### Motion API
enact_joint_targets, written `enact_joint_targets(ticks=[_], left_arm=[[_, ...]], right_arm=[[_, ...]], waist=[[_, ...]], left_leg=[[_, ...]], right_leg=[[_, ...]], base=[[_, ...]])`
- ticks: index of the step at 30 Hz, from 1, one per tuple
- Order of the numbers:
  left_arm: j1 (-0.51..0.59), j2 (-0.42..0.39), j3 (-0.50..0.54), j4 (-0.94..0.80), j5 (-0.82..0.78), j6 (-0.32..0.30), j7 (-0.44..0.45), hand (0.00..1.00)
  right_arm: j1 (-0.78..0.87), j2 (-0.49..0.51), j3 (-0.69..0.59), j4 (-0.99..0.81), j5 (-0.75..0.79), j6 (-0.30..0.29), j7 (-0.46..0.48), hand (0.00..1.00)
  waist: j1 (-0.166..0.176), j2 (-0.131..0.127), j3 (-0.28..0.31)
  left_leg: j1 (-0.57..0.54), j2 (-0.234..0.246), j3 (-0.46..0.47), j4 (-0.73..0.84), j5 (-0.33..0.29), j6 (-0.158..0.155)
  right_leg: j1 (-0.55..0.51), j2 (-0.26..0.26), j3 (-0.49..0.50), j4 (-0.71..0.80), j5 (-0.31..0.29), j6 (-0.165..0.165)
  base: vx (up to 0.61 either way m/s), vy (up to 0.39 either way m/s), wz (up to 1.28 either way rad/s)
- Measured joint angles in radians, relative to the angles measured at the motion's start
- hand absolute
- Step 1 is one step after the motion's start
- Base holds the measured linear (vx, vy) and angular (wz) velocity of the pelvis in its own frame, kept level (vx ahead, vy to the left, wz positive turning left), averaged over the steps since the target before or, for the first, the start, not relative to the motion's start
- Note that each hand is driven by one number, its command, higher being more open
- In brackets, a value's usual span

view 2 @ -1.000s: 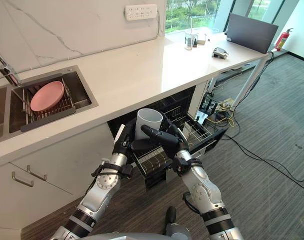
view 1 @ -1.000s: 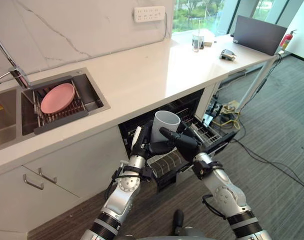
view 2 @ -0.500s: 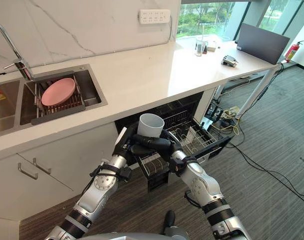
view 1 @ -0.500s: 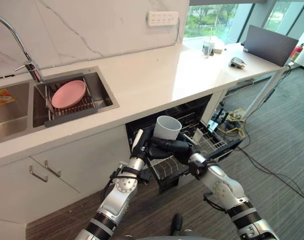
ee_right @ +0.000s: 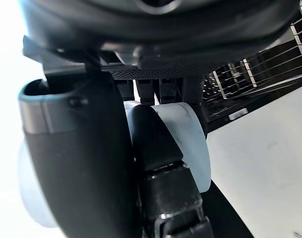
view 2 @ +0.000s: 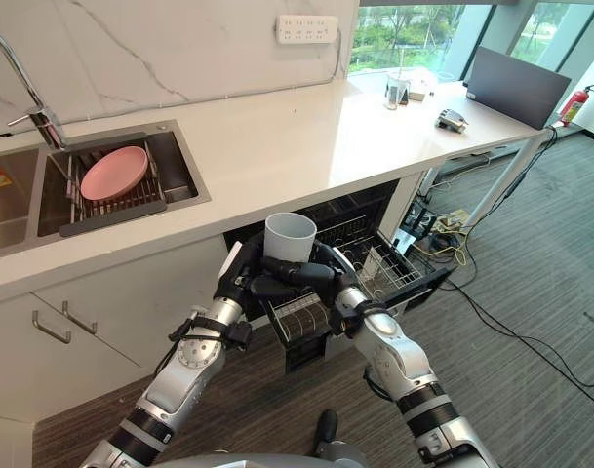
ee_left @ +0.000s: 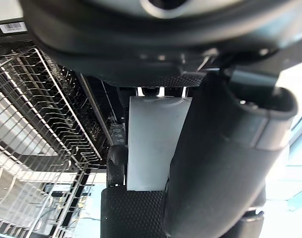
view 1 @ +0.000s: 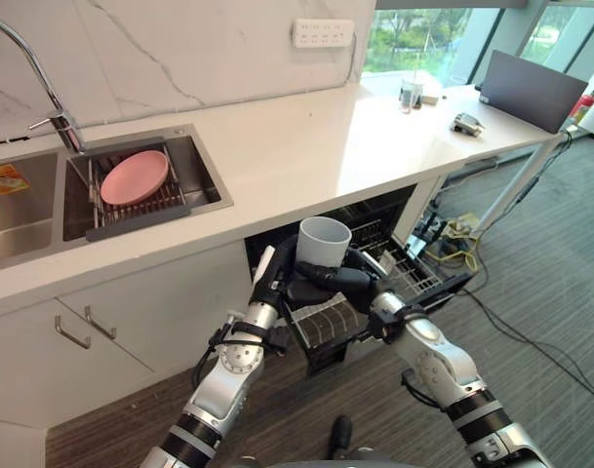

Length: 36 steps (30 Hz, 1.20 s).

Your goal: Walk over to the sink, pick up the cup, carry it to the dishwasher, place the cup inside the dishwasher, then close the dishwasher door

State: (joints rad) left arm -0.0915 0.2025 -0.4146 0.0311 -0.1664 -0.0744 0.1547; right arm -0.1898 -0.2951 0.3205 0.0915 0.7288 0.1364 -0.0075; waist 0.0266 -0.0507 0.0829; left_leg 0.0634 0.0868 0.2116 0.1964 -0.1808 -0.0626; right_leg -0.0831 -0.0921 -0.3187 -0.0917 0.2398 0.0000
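Note:
A pale grey cup (view 1: 323, 241) is held upright in front of the open dishwasher (view 1: 375, 219), just above the near end of its pulled-out wire rack (view 1: 324, 322). My left hand (view 1: 274, 283) is curled on the cup's left side. My right hand (view 1: 347, 281) wraps it from the right, fingers crossing its lower front. The left wrist view has the cup (ee_left: 153, 144) between the fingers, with the rack (ee_left: 36, 124) beyond. In the right wrist view the cup (ee_right: 190, 134) sits against the palm.
A white counter (view 1: 306, 136) runs above the dishwasher. At the left, a sink (view 1: 204, 185) holds a pink plate (view 1: 134, 178) on a drainer beside a tap (view 1: 53, 97). A laptop (view 1: 531, 88) and small items stand far right. Cables (view 1: 453, 234) lie on the floor past the lowered door.
The camera has shifted, so the sink and counter sit differently in the picture. The left hand keeps the same hold and the right hand is closing on the cup, which stays in front of the dishwasher opening.

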Motion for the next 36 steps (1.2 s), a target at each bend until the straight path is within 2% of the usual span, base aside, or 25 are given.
enact_joint_targets(ticks=[13,22,24,26,31,36], left_arm=[[0.009,-0.014,-0.001,-0.001,0.000,-0.037,0.013,1.00],[0.036,-0.025,-0.007,0.007,0.000,-0.049,0.013,1.00],[0.047,-0.026,-0.019,0.007,0.001,-0.055,0.009,1.00],[0.105,-0.020,-0.067,0.013,0.001,-0.048,-0.007,1.00],[0.210,-0.016,-0.111,0.064,0.011,0.005,-0.032,1.00],[0.204,-0.022,-0.058,0.002,0.030,0.004,-0.033,1.00]], right_arm=[[0.015,0.122,0.012,-0.011,-0.025,-0.102,-0.188,0.00],[0.036,0.158,0.028,-0.022,-0.029,-0.131,-0.273,0.00],[0.037,0.165,0.033,-0.022,-0.048,-0.161,-0.322,0.00],[0.032,0.198,-0.030,-0.028,-0.056,-0.266,-0.394,0.00],[-0.019,0.192,-0.242,-0.083,-0.064,-0.432,-0.491,0.00],[-0.021,0.155,-0.322,-0.100,-0.064,-0.497,-0.547,0.00]], waist=[[-0.001,0.000,0.000],[-0.006,0.001,0.000],[-0.008,0.001,0.001],[-0.008,0.001,0.000],[-0.007,0.003,0.001],[-0.015,0.008,0.004]], left_leg=[[0.005,0.000,0.016,-0.001,-0.001,-0.001],[0.001,-0.001,0.010,-0.001,0.000,-0.001],[0.001,-0.001,0.007,-0.001,0.000,0.000],[0.001,-0.002,0.005,-0.001,0.000,0.000],[0.000,-0.003,0.003,-0.001,-0.001,0.000],[-0.004,-0.002,0.001,0.000,-0.001,0.001]], right_leg=[[-0.001,0.003,0.018,0.000,-0.001,0.003],[-0.002,0.002,0.015,0.000,-0.001,0.004],[-0.001,0.001,0.013,0.000,-0.001,0.005],[-0.001,0.000,0.011,0.000,-0.002,0.007],[0.000,-0.003,0.008,0.000,-0.003,0.007],[0.003,-0.002,0.000,0.000,-0.012,-0.003]], base=[[0.00,0.015,-0.03],[0.00,0.000,0.00],[0.01,0.019,0.04],[0.00,0.008,0.03],[0.00,0.000,0.00],[0.00,0.000,0.00]])
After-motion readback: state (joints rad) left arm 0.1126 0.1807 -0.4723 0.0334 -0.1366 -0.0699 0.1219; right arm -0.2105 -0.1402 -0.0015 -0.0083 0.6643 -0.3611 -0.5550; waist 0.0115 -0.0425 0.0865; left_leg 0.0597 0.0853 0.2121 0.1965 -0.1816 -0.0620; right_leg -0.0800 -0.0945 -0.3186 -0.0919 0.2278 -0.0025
